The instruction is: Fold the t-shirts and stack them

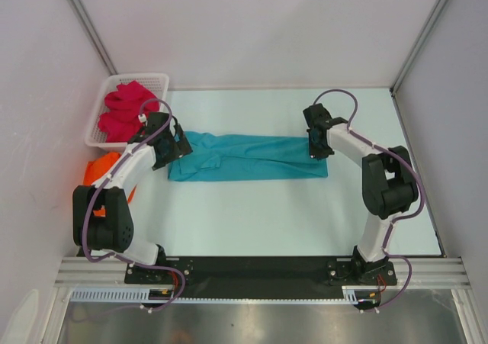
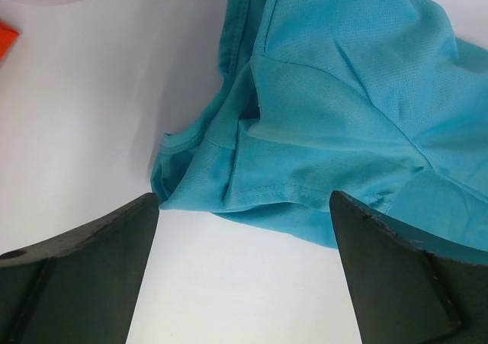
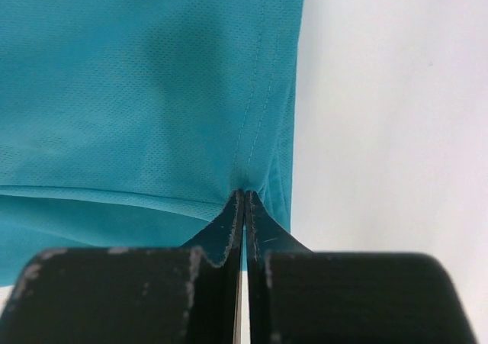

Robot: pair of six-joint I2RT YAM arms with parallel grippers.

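Observation:
The teal-blue t-shirt [image 1: 248, 157] lies folded in a long band across the table's middle. My left gripper [image 1: 172, 150] is open at its left end, the bunched sleeve edge [image 2: 252, 168] just ahead of the fingers [image 2: 91, 275] and not between them. My right gripper [image 1: 315, 147] is shut on the shirt's right hem [image 3: 252, 168], pinching the cloth near its corner. The crimson-pink t-shirt [image 1: 126, 109] lies crumpled in the basket. The bright orange t-shirt [image 1: 103, 168] lies at the table's left edge, partly hidden by my left arm.
A white lattice basket [image 1: 105, 104] stands at the back left corner. Grey walls enclose the table on the left, back and right. A black rail runs along the near edge by the arm bases.

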